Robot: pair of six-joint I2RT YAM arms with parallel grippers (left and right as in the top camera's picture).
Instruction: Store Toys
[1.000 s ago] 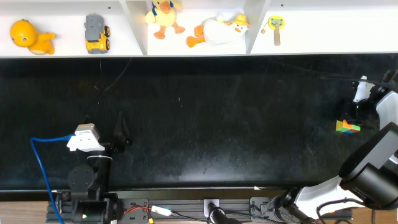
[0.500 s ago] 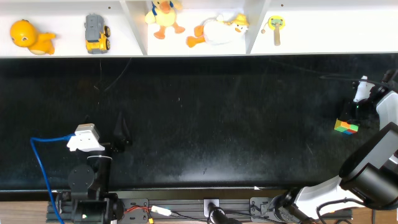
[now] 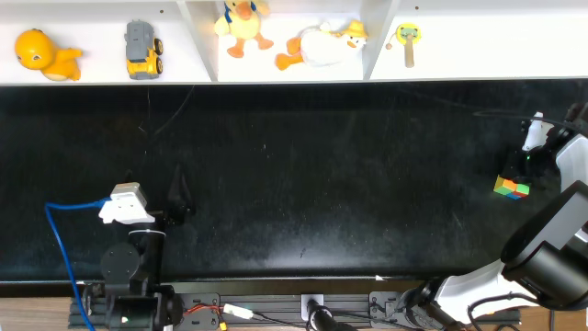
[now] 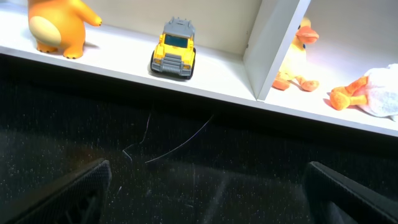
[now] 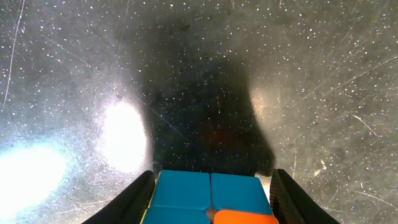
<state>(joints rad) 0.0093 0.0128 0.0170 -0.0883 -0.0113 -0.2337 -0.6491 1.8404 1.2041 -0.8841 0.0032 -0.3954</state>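
A multicoloured puzzle cube is at the table's far right, and its blue and orange tiles sit between my right gripper's fingers. My right gripper is shut on the cube, with a dark shadow on the table beneath it. In the top view the right gripper is beside the cube. My left gripper is open at the table's left front, with nothing between its wide-apart fingers. It faces the white shelf.
The white shelf runs along the back. It holds an orange toy, a yellow truck, a yellow plush duck, a white plush duck and a small yellow toy. A blue cable loops near the left arm.
The cube in the right gripper has shifted very slightly to the left. The left arm has stayed still.
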